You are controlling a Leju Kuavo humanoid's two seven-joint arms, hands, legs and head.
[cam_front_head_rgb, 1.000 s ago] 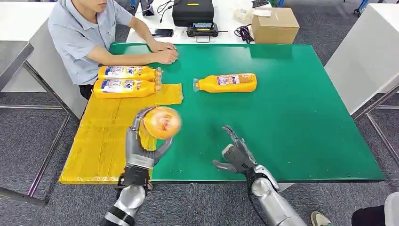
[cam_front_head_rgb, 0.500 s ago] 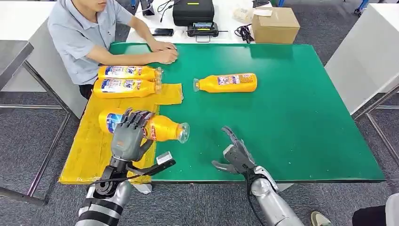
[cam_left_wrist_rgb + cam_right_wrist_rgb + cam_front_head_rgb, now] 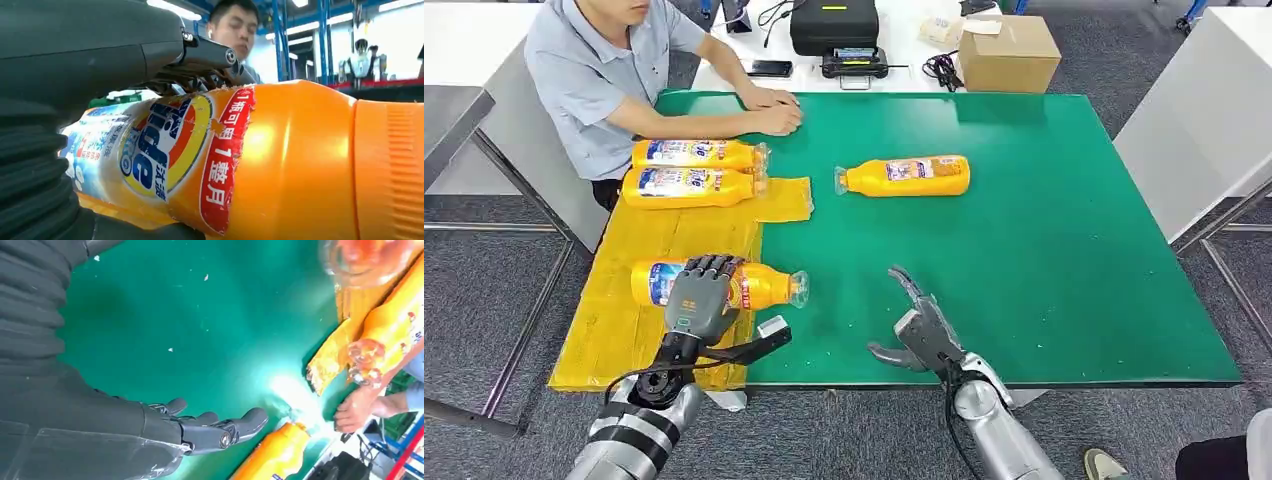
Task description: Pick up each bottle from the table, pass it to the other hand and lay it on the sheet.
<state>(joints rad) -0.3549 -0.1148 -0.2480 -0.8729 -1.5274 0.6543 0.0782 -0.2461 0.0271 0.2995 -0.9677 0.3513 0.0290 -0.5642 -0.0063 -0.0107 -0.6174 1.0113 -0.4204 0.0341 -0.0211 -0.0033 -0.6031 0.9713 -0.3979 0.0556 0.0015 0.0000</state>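
Observation:
My left hand [image 3: 699,298] grips an orange detergent bottle [image 3: 749,284] that lies on its side across the yellow sheet [image 3: 639,330], its clear cap just past the sheet's edge over the green table. Close up, that bottle [image 3: 250,160] shows its blue and red label under my fingers. Two more orange bottles [image 3: 694,155] [image 3: 686,187] lie side by side at the sheet's far end. A single bottle [image 3: 904,176] lies on the green table [image 3: 1044,250] mid-way back. My right hand [image 3: 921,333] hovers open near the front edge, empty [image 3: 200,432].
A person sits at the far left corner with hands [image 3: 774,110] resting on the table. Behind the table are a black case [image 3: 834,25], a phone [image 3: 770,69] and a cardboard box [image 3: 1009,52]. White tables stand to either side.
My left hand has turned the bottle from end-on and raised to lying on its side, and lowered it onto the sheet. The right hand has barely moved.

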